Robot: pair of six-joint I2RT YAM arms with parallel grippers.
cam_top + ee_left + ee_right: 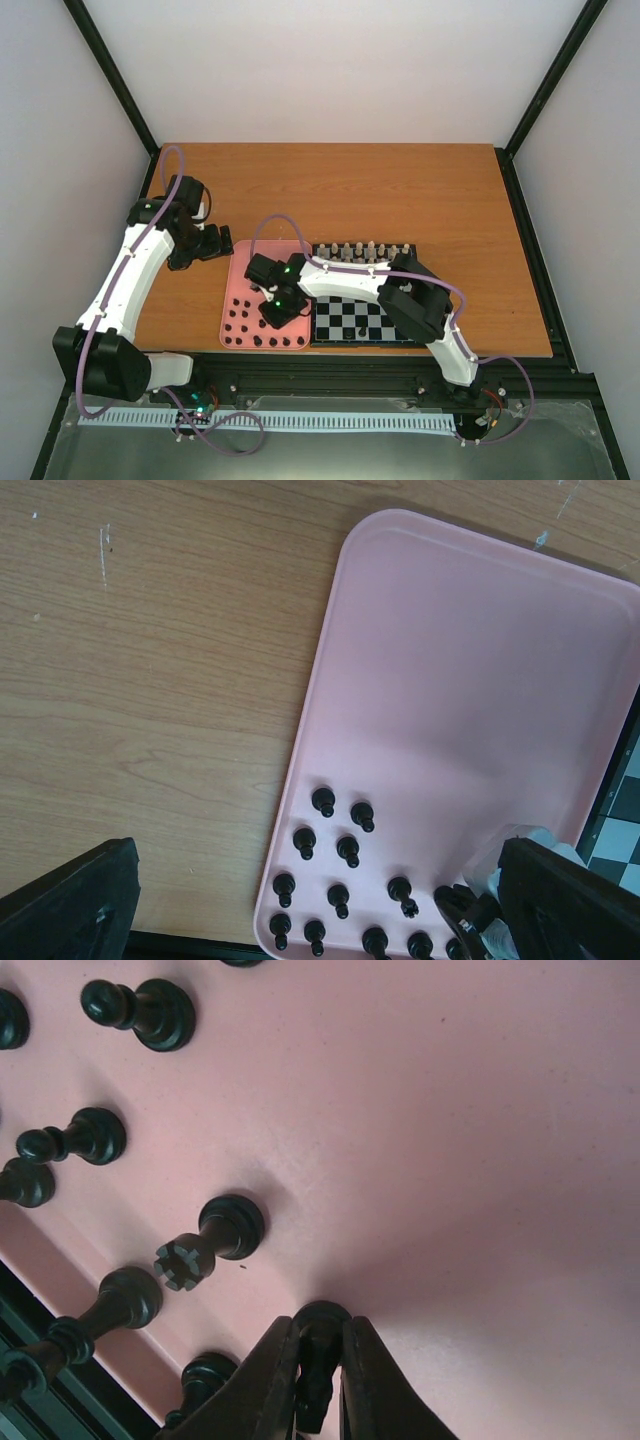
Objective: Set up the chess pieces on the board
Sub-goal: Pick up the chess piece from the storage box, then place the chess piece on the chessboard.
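The left gripper (315, 890) hangs with fingers wide apart by the pink tray (480, 680), and the right gripper (320, 1338) pinches one black chess piece (320, 1318) on that tray (other black pieces (225, 1225) stand close), so it should lift straight up, then go right to the board (347, 320), whose near squares look mostly bare.

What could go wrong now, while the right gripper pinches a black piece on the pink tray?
1. The right gripper seems to hold the black piece only at a narrow part, so it may slip or tilt when lifted.
2. A neighbouring piece stands close beside the gripper, and a cross-topped piece is not far away. A sideways move could knock them over.
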